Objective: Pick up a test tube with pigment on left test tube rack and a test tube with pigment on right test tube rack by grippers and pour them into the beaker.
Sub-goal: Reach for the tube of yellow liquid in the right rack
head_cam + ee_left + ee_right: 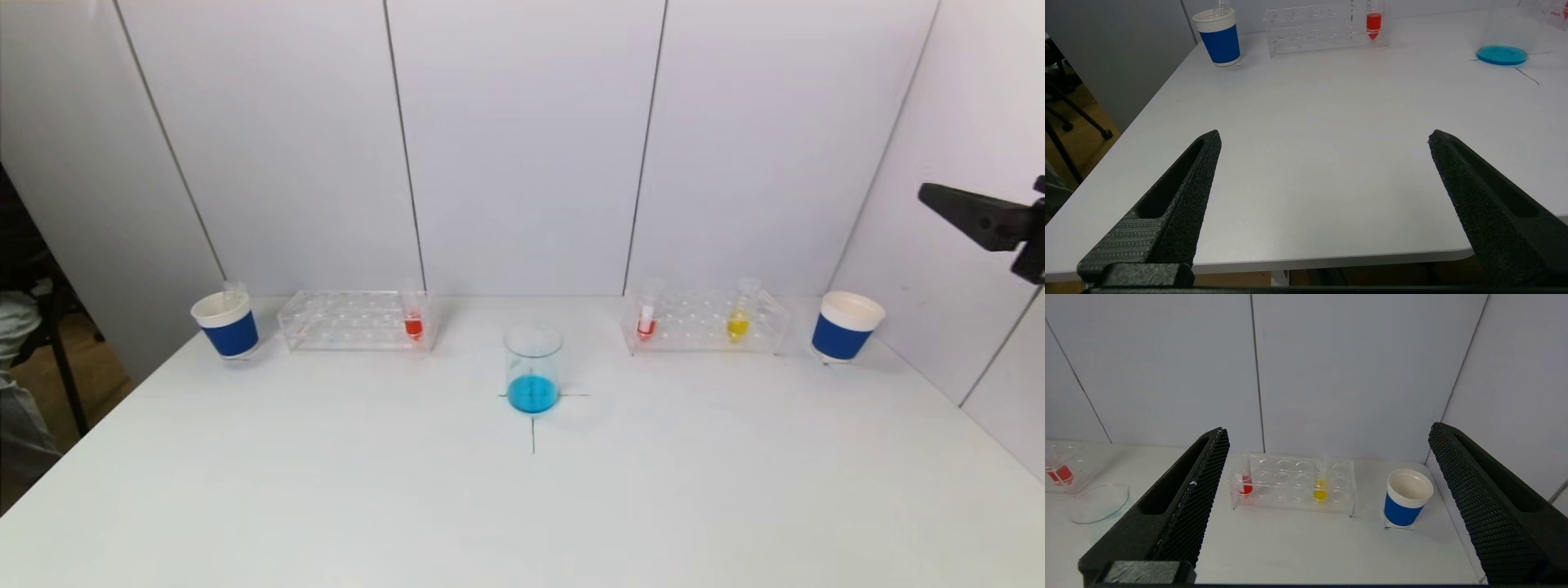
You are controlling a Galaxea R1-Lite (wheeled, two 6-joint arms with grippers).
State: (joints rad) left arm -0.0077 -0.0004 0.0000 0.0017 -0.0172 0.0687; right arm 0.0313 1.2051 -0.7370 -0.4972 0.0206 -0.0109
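Observation:
A glass beaker with blue liquid stands at the table's middle. The left test tube rack holds a red-pigment tube. The right rack holds a red tube and a yellow tube. My left gripper hovers open and empty over the table's near left edge, far from its rack. My right gripper is open and empty, raised at the far right and facing the right rack; one finger of it shows in the head view.
A blue-and-white paper cup with an empty tube stands left of the left rack. Another cup stands right of the right rack. White wall panels close the back and right side. A black cross marks the beaker's spot.

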